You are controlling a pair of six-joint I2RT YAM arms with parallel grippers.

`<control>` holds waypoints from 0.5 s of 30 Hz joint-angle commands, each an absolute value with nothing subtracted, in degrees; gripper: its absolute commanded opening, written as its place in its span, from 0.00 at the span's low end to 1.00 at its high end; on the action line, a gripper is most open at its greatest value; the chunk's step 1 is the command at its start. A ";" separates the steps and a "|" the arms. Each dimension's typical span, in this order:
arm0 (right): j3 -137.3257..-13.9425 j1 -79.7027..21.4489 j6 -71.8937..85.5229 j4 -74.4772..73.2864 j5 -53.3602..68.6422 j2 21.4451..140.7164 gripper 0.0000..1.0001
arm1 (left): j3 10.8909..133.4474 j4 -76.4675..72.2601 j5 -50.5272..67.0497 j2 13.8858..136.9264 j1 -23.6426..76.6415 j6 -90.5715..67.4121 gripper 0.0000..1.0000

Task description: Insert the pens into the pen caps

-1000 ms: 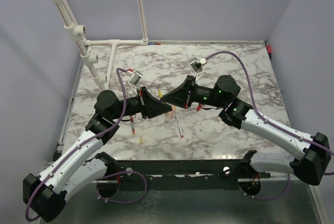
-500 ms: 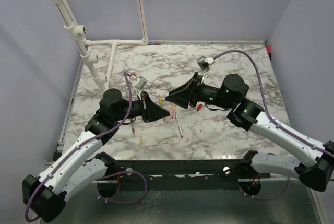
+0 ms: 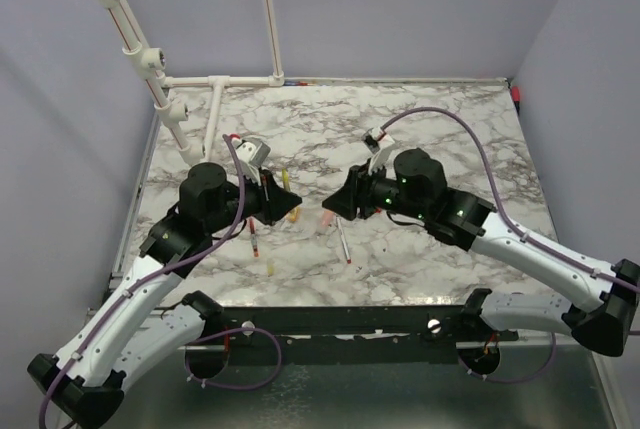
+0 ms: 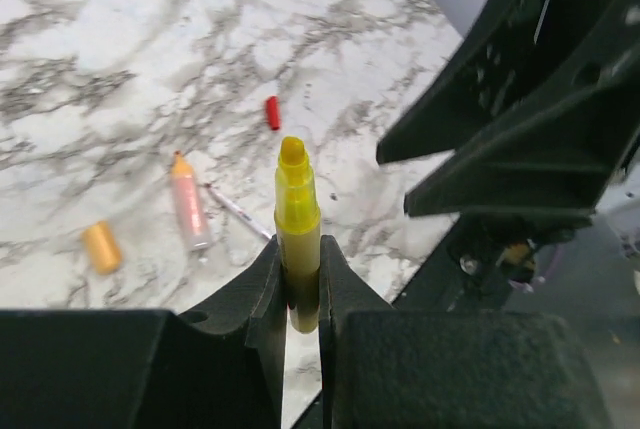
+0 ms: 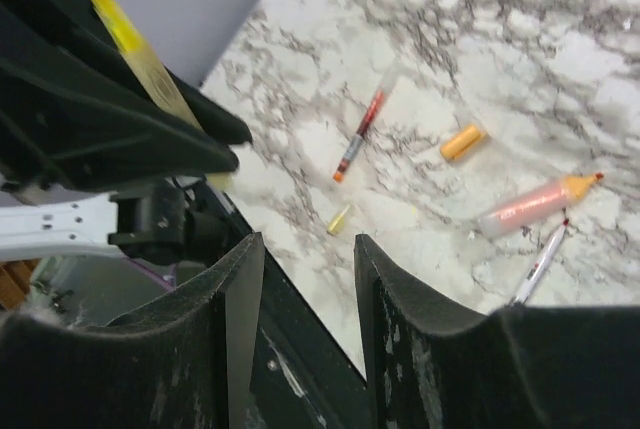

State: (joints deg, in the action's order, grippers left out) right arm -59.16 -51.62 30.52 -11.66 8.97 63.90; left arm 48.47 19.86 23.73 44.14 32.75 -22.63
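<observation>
Now right gripper (image 5: 305, 254) empty, jaws apart.

Marble table (image 5: 600, 39), pens and caps lying loose.
Just beyond the fingers (image 5: 240, 299) of the right gripper (image 5: 305, 249) a small yellow cap (image 5: 340, 218) is seen; farther out, a red pen (image 5: 360, 134) and an orange cap (image 5: 462, 142); off one finger's side, a salmon pen (image 5: 530, 206) and a thin white pen (image 5: 540, 261) are laid close together.

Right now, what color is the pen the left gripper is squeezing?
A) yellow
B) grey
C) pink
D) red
A: in the left wrist view, the left gripper is shut on a yellow pen that pokes up out of its grip.
</observation>
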 commanded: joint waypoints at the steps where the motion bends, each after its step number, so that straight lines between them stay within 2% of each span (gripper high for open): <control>1: -59.46 -56.99 31.51 -18.54 -1.44 68.82 0.45 | 49.74 27.00 8.82 41.64 33.05 -18.29 0.00; 8: -62.65 -62.53 36.90 -19.78 -6.20 78.78 0.47 | 47.47 27.40 -5.13 36.79 33.04 -18.14 0.00; 15: -71.10 -66.83 39.79 -22.94 -8.01 91.94 0.47 | 44.28 27.68 -16.02 33.16 33.04 -18.82 0.00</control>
